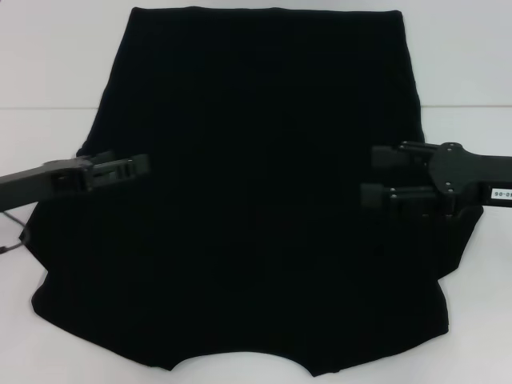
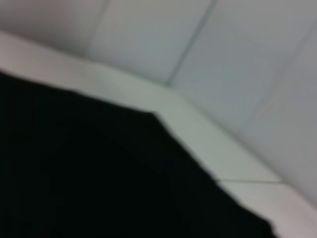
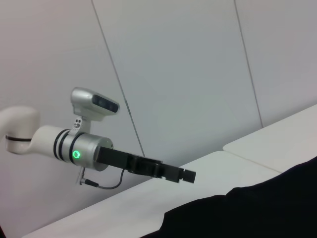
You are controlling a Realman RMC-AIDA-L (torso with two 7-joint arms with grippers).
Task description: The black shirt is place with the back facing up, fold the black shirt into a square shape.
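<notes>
Lying flat on white table [image 1: 48, 72], black shirt [image 1: 256, 200], left gripper [image 1: 140, 166] spread, right gripper [image 1: 376, 176] spread

A white label [image 1: 502, 194] on the right arm is partly cut off.

Black shirt [image 1: 264, 200] lay spread flat over a white table [image 1: 48, 72], hem at the far edge, neckline cut-out at the near edge. Left gripper [image 1: 142, 165] hovered over the left side, fingers parted. Right gripper [image 1: 370, 176] hovered over the right side, fingers parted.
</notes>
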